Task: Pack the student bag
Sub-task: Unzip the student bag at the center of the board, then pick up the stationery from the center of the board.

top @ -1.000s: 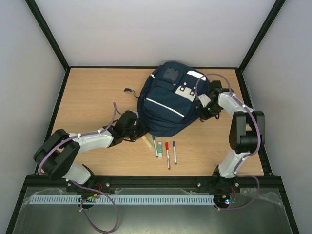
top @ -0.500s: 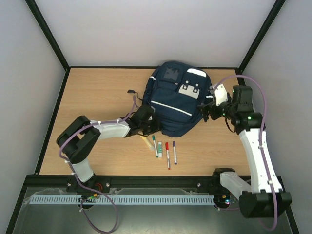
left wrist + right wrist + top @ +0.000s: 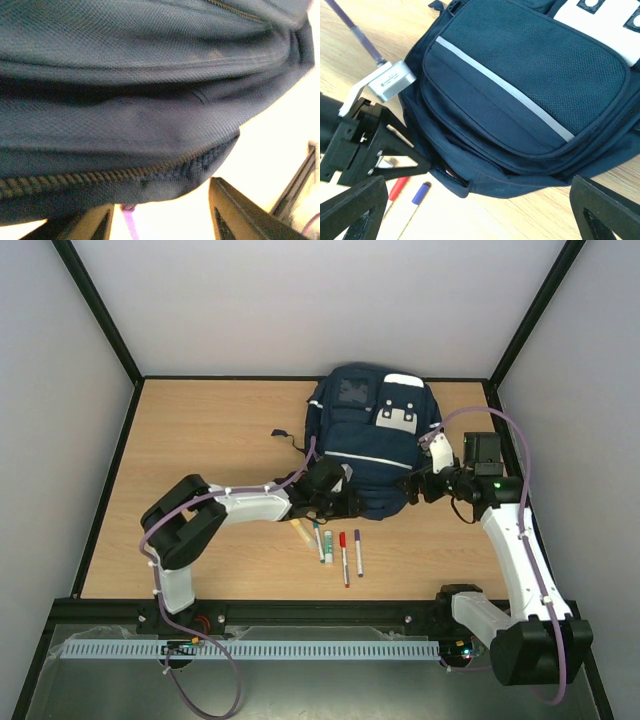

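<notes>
The student bag (image 3: 368, 440) lies flat on the bench (image 3: 200, 440), at the far side and a little right of the middle, with its front pockets and white stripes facing up. The left hand (image 3: 338, 502) is pushed in low against the near edge of the bag. In the left wrist view its fingers (image 3: 240, 215) stand apart, with bare bench showing between them. The navy fabric and a closed zip (image 3: 75, 175) bulge just above the gap, and nothing is pinched, so this hand is released.

The right hand (image 3: 412, 487) sits at the bag's near right corner, close to the fabric. Its fingers (image 3: 350, 210) are spread wide, one at each lower corner of its own camera view, and they hold nothing.

Just in front of the bag, between the two arms, a row of pens lies loose on the bench: a yellow one (image 3: 300, 531), a green one (image 3: 318, 539), a red one (image 3: 343, 558) and a blue one (image 3: 358, 552).
</notes>
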You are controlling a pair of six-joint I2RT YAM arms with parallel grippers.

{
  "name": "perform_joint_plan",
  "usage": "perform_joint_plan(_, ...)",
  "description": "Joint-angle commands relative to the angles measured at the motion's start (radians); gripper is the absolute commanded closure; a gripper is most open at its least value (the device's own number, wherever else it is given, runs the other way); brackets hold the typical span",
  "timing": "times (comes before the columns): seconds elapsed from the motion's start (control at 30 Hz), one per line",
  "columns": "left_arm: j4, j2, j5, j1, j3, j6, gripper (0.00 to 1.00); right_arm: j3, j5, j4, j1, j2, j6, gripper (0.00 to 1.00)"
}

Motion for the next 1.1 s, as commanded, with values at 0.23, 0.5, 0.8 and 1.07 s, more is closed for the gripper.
perform_joint_plan(0.23, -0.453, -0.344, -0.159, -0.008, -0.002, 0.323, 0.01, -0.027, 0.143, 0.199, 0.0, 0.017, 0.118, 0.0)
perform_joint_plan(0.5, -0.508, -0.617, -0.415, -0.008, -0.099, 0.46, 0.01, -0.126, 0.083, 0.305, 0.0, 0.028, 0.184, 0.03)
perform_joint_plan(0.8, -0.581, -0.801, -0.913, 0.13, -0.194, 0.274, 0.01, -0.172, -0.163, 0.224, 0.001, 0.061, 0.09, 0.08)
perform_joint_plan(1.07, -0.634, -0.751, -0.611, 0.392, -0.202, 0.229, 0.01, -0.177, -0.091, 0.246, 0.022, 0.074, -0.008, 0.19)
